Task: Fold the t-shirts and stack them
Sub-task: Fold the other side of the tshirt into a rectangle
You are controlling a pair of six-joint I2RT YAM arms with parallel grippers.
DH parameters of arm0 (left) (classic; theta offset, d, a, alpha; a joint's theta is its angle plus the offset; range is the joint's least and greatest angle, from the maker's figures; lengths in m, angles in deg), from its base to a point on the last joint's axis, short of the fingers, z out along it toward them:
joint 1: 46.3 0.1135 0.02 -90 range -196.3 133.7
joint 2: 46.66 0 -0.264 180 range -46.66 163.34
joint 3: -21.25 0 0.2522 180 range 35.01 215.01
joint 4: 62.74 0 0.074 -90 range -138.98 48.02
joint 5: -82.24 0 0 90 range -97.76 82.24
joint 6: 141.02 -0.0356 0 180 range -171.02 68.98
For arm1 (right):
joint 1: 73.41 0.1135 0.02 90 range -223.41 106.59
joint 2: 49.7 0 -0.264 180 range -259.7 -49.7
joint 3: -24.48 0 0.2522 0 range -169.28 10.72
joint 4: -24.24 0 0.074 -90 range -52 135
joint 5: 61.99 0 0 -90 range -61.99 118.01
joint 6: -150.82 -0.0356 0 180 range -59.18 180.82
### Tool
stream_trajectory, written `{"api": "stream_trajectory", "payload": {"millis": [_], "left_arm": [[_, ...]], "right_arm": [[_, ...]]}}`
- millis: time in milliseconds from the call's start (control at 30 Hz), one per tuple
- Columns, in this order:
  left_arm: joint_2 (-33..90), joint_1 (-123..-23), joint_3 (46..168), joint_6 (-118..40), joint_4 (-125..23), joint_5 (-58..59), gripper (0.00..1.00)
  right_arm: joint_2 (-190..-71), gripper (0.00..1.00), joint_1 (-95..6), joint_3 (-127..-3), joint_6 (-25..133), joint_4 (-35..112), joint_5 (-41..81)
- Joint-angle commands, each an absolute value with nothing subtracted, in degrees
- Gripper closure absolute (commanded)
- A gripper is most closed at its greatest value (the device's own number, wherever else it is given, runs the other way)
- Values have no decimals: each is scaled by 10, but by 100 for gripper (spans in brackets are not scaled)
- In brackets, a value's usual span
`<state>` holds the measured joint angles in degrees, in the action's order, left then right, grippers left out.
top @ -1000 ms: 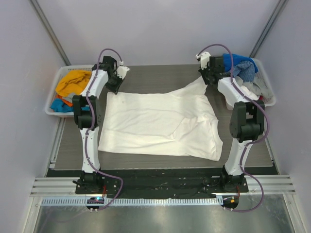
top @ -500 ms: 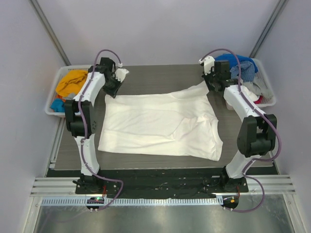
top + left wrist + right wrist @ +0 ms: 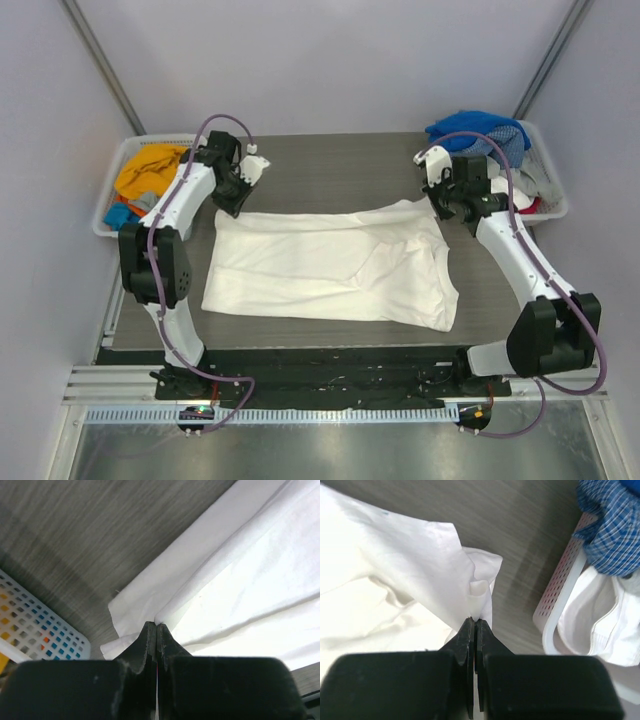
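The table [image 3: 340, 160], a dark wood-grain surface, is carrying the work area between two baskets. The white t-shirt [image 3: 330, 265] is lying spread across the middle of the table, its near edge flat and its far edge gathered at both far corners.

The left basket [image 3: 104, 226], white and slatted, is sitting at the table's left edge and is holding an orange shirt [image 3: 145, 168] with a blue cloth [image 3: 122, 214] beside it. The right basket [image 3: 553, 196] is sitting at the right edge and is holding a blue-checked shirt [image 3: 610, 530] heaped on top of white cloth [image 3: 600, 620].

The left claw [image 3: 156, 628] is reaching to the far left corner of the white t-shirt. Its jaws are pressing together on a fold of that corner. The right claw [image 3: 474, 621] is reaching to the far right corner, just beside the right basket. Its jaws are likewise pinching a bunched tip of the white cloth.
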<state>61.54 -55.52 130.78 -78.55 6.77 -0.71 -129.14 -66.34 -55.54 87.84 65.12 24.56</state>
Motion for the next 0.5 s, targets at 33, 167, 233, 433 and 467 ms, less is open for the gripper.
{"api": "stream_trajectory", "payload": {"millis": [33,167,233,433,467], "left_arm": [[565,-558,1263,-785,52,-24,100],[546,-559,1241,-784,49,-25,100],[540,-560,1228,-782,46,-27,100],[527,-561,1201,-779,36,-34,100],[527,-562,1198,-778,36,-33,100]], "right_arm": [[-1223,99,-659,-527,903,712,219],[-1191,99,-658,-507,917,758,205],[-1174,99,-658,-501,922,768,204],[-1151,99,-657,-476,931,809,187],[-1146,99,-656,-469,933,812,187]]}}
